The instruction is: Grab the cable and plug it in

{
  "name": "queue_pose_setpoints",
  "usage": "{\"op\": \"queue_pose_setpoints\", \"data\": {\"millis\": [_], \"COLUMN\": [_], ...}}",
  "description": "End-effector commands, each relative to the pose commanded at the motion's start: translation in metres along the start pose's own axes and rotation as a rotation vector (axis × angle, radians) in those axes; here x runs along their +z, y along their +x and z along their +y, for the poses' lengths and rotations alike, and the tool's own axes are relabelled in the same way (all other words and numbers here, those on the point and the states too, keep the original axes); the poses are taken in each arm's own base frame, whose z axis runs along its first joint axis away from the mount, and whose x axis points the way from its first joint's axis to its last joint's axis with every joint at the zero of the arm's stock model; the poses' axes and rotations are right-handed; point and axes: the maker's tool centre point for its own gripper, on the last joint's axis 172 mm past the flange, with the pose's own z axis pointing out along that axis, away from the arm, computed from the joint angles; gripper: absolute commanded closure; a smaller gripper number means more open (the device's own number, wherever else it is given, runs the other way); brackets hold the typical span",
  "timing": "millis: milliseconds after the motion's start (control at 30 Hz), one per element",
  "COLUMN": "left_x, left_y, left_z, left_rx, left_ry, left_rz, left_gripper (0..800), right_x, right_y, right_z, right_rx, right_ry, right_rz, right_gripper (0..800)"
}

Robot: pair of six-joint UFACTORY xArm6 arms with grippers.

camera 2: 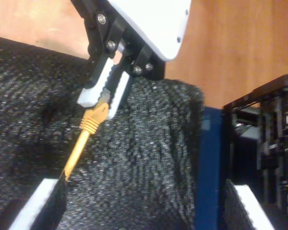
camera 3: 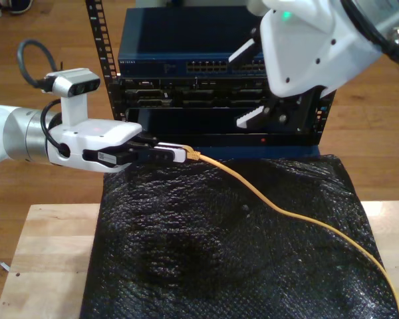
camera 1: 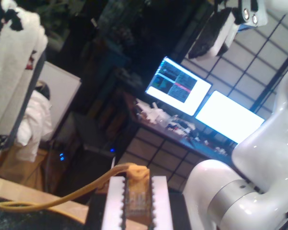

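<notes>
My first end effector (camera 3: 179, 154) clamps the cable (camera 3: 279, 209) plug over the mat's (camera 3: 186, 252) rear edge; my second end effector (camera 3: 269, 114) hangs wide.

open black mat (camera 3: 206, 266) below, server rack (camera 3: 206, 86) close behind, other arm's tool (camera 3: 279, 116) perhaps crowding above

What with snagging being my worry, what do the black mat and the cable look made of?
The black mat looks like woven synthetic fabric or mesh, faintly glossy, with speckled glints. The cable looks jacketed in smooth matte yellow-orange plastic, flexing in curves.
</notes>
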Motion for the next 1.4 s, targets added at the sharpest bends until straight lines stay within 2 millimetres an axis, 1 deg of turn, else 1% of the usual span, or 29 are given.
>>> {"op": "queue_pose_setpoints", "data": {"millis": [100,200,367,433,567,633,733,800,867,1000,1100,1167,1300,1400], "left_x": [-0.005,-0.004,-0.004,-0.007,-0.010,-0.010,-0.010,-0.012,-0.013,-0.014,-0.014,-0.015,-0.015,-0.019], "left_y": [0.001,0.005,0.006,0.006,0.008,0.009,0.012,0.015,0.016,0.018,0.024,0.026,0.028,0.031], "left_z": [0.000,0.004,0.009,0.008,0.009,0.010,0.013,0.015,0.015,0.018,0.026,0.029,0.033,0.038], "left_rx": [-0.008,-0.012,-0.017,-0.019,-0.036,-0.048,-0.048,-0.042,-0.046,-0.064,-0.056,-0.054,-0.056,-0.066], "left_ry": [-0.007,-0.041,-0.067,-0.068,-0.085,-0.095,-0.113,-0.119,-0.124,-0.151,-0.186,-0.198,-0.213,-0.241], "left_rz": [0.024,0.050,0.065,0.070,0.078,0.086,0.105,0.119,0.127,0.146,0.170,0.179,0.185,0.206], "left_gripper": [795,795,795,795,795,795,795,795,795,794,794,794,794,794], "right_x": [0.006,0.012,0.017,0.015,0.006,0.007,0.017,0.023,0.031,0.037,0.040,0.036,0.029,0.024], "right_y": [0.005,0.006,0.024,0.027,0.033,0.045,0.060,0.064,0.067,0.076,0.075,0.075,0.073,0.073], "right_z": [-0.001,-0.001,-0.005,-0.005,-0.007,-0.017,-0.033,-0.038,-0.042,-0.042,-0.040,-0.039,-0.028,-0.027], "right_rx": [-0.040,-0.073,-0.116,-0.120,-0.148,-0.187,-0.231,-0.246,-0.257,-0.301,-0.299,-0.299,-0.296,-0.298], "right_ry": [-0.022,-0.048,-0.063,-0.067,-0.084,-0.073,-0.046,-0.041,-0.044,-0.075,-0.086,-0.108,-0.178,-0.206], "right_rz": [0.008,0.014,0.036,0.038,0.048,0.063,0.085,0.091,0.096,0.111,0.110,0.115,0.117,0.120], "right_gripper": [38,39,39,39,39,39,29,6,6,7,3,2,3,3]}}
